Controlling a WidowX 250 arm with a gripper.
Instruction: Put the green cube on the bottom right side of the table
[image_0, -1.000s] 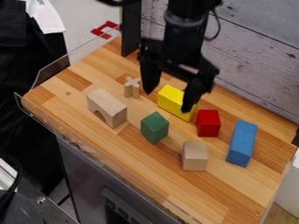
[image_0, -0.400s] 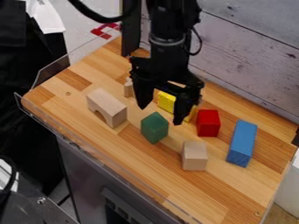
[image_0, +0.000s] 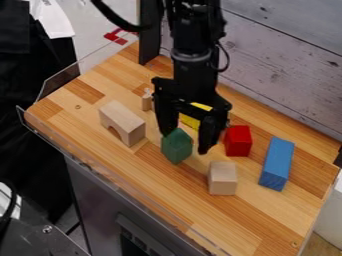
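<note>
Close over the green cube on the counter, hangs down with the claw spread wide, gripping nothing, too near to tell whether touching it.

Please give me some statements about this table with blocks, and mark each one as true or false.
1. The gripper is open. True.
2. In the picture, the red block is between the green cube and the blue block. True.
3. The green cube is already at the bottom right. False: it is near the middle of the table.
4. The wooden arch is to the left of the green cube in the picture. True.
5. The blue block is shorter than the red block. False: it is longer.
6. Every block can be seen in full. False: the gripper partly covers the yellow block.
</note>
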